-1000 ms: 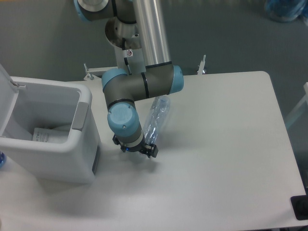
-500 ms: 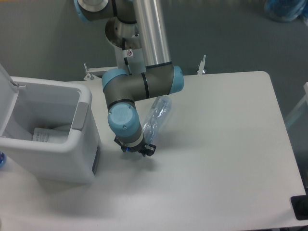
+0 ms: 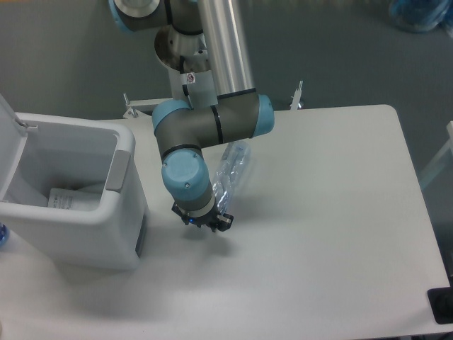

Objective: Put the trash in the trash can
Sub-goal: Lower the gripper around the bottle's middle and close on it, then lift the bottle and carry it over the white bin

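At one o'clock from your gripper (image 3: 204,222) lies the bottle (image 3: 230,173), long axis running one to seven, near end at the fingers. Whether they grip it, you cannot tell.

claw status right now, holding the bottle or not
claw: cannot tell. It sits under the wrist, right at the near end of the bottle, but its fingers are hidden, so neither opening nor grip shows.
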Motion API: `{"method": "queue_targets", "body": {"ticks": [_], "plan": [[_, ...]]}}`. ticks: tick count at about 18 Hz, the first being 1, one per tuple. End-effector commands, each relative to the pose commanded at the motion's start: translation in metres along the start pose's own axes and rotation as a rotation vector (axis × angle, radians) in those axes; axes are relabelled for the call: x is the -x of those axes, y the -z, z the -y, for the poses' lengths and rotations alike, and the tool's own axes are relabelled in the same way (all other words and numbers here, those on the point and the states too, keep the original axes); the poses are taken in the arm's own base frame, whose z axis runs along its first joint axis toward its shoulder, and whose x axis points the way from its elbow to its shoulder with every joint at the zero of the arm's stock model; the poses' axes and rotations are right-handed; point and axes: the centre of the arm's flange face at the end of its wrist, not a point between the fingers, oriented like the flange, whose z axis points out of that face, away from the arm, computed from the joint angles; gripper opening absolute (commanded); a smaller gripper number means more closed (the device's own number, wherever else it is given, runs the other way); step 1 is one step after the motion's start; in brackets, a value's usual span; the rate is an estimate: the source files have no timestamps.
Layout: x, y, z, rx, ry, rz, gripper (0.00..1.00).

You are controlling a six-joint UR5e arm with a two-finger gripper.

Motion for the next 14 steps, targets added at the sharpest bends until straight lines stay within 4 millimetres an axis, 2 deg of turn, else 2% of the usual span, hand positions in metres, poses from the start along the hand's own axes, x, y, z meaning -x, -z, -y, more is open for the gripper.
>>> {"method": "queue_targets", "body": {"ticks": [1, 2, 4, 7, 8, 10, 12, 14], "plan": [[0.017, 0.019, -0.001, -0.032, 0.023, 0.020, 0.28], [0.041, 0.043, -0.004, -0.072, 0.059, 0.050, 0.28], [0.096, 0.101, -0.015, -0.164, 0.140, 0.119, 0.28], [0.142, 0.190, -0.028, -0.331, 0.225, 0.180, 0.28], [0.154, 0.215, -0.034, -0.394, 0.260, 0.177, 0.28], [0.163, 0.266, -0.043, -0.516, 0.314, 0.166, 0.28], [0.154, 0.306, -0.050, -0.602, 0.342, 0.166, 0.28], [0.144, 0.333, -0.053, -0.671, 0.369, 0.141, 0.28]]}}
